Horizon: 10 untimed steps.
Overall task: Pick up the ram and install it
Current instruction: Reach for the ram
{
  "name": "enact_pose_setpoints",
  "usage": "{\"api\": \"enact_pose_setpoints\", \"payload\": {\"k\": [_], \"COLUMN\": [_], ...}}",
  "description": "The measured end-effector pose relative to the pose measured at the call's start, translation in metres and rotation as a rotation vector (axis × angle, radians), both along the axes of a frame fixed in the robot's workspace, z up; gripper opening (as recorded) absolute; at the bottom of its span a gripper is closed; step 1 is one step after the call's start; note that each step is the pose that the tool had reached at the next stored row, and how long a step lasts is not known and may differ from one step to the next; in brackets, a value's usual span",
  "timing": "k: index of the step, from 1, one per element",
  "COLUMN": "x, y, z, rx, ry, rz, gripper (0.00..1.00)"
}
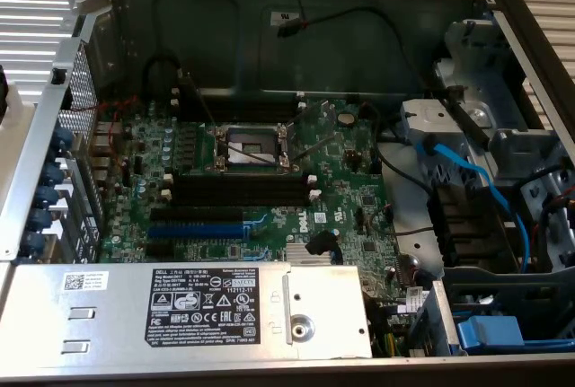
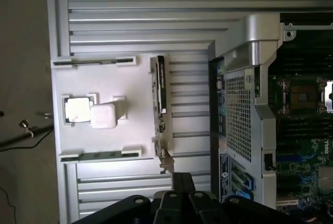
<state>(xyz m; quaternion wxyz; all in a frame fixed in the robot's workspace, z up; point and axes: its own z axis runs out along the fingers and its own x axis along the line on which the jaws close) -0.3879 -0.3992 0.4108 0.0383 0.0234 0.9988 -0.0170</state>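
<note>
Standing on edge in a white tray [image 2: 135, 130] on the ribbed table [image 2: 130, 5], near the open computer case [image 2: 244, 37], the ram [image 2: 160, 86] looks light, stiff and brittle. I'd judge the safest hold is across its flat faces near mid-length, clear of the contacts. The tray's clips crowd its ends, leaving little room. The gripper [image 2: 180, 178] hangs near it, closed and empty. Inside the case, the black memory slots [image 1: 243, 191] look empty.
</note>
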Motion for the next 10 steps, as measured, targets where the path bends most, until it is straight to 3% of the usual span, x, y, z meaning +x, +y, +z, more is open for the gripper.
{"api": "enact_pose_setpoints", "payload": {"k": [5, 10], "x": [-0.013, -0.029], "y": [0.0001, 0.0001], "z": [-0.0003, -0.0005], "rx": [0.0, 0.0002], "ry": [0.0025, 0.0183], "rz": [0.014, 0.017], "gripper": [0.11, 0.11]}}
